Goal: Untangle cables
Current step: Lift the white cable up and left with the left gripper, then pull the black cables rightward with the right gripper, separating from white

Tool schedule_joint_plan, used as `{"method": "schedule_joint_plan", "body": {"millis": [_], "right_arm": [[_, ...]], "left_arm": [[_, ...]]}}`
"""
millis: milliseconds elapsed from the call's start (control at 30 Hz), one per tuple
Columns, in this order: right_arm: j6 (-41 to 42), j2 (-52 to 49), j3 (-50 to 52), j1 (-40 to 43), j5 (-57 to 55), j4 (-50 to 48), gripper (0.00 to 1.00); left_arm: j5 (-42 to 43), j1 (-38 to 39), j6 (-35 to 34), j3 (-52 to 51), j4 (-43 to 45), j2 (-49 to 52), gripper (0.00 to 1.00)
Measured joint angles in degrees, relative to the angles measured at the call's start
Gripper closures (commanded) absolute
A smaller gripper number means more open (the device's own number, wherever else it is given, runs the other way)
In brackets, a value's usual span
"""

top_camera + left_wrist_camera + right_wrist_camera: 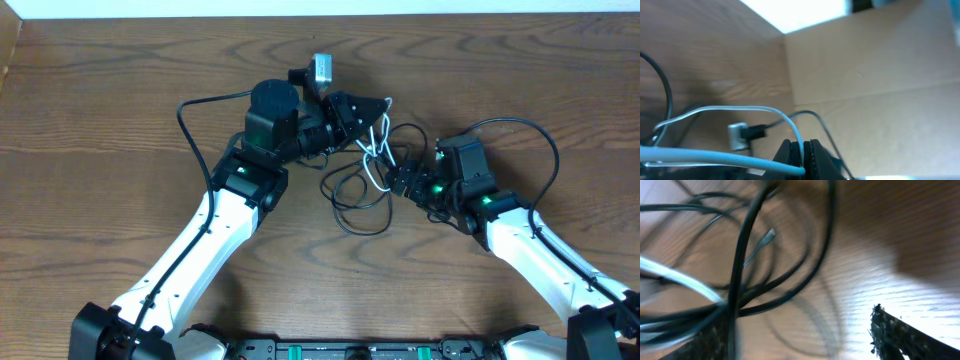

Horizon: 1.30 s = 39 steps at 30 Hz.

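**Cables not yet parted: white strand pinched, black loops in a heap**

The cables [362,180] lie as one bundle near the middle of the table [120,120], between the two grippers. One white cable [372,160] can be counted, threading through the black cables [350,205]. These show as several overlapping loops, and the overhead view does not settle how many separate black cords they make. One metal-tipped plug [742,136] shows in the left wrist view.

The left gripper [802,150] has its jaws together, clamped on the white cable, which runs up out of the fingertips. The right gripper [790,337] has its jaws well apart. Black strands cross close to one of its fingers [900,335], but nothing looks gripped.

As a judgement, the task is early. No cord lies apart from the others. Both the white one and the black ones have yet to be drawn free and laid out separately.
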<state>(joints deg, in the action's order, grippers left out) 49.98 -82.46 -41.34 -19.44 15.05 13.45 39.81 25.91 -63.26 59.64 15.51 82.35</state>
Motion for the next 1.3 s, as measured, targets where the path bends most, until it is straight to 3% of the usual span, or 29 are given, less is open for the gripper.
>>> {"method": "schedule_joint_plan", "body": {"millis": [67,167,233,467,633,733,867,1000,1133,1300], "right_arm": [[1.8,-1.2,0.0,-0.3,-3.9,-0.4,0.13],[3.6,-2.5,0.0,-0.3,-7.0,-3.0,0.32],[4.0,-2.4,0.0,-0.3,-8.6,-4.1,0.38],[2.5,-2.5,0.0,1.4,-22.7,7.5,0.32],[-2.3,-2.4,0.0,12.2,-29.9,10.1,0.25],[-4.4,-2.3,0.0,19.0,-30.5,10.1,0.15],[-11.7,0.7,0.0,23.9,-23.2,6.8,0.06],[-21.9,6.3,0.0,24.2,3.0,1.5,0.01],[-20.7,6.9,0.0,22.3,19.2,0.2,0.01],[-16.9,6.9,0.1,15.7,27.9,-4.2,0.01]], "left_arm": [[2.5,0.0,-1.5,0.0,3.1,0.0,0.93],[4.8,0.1,-3.6,0.0,3.7,-0.1,0.93],[5.3,0.1,-4.9,0.0,4.1,-0.1,0.93],[6.6,-0.9,-5.7,0.0,7.1,-2.8,0.92],[7.3,-6.9,-4.2,0.0,6.5,-5.1,0.93],[8.8,-10.9,-3.1,0.0,4.7,-5.1,0.93],[9.8,-13.0,1.6,0.0,-4.9,-5.1,0.93],[10.2,-10.7,7.7,-0.1,-7.8,-5.1,0.93],[10.6,-8.3,9.8,-0.1,-4.8,-5.1,0.92],[10.9,-5.4,10.8,-0.1,-2.6,-5.1,0.92]]}}
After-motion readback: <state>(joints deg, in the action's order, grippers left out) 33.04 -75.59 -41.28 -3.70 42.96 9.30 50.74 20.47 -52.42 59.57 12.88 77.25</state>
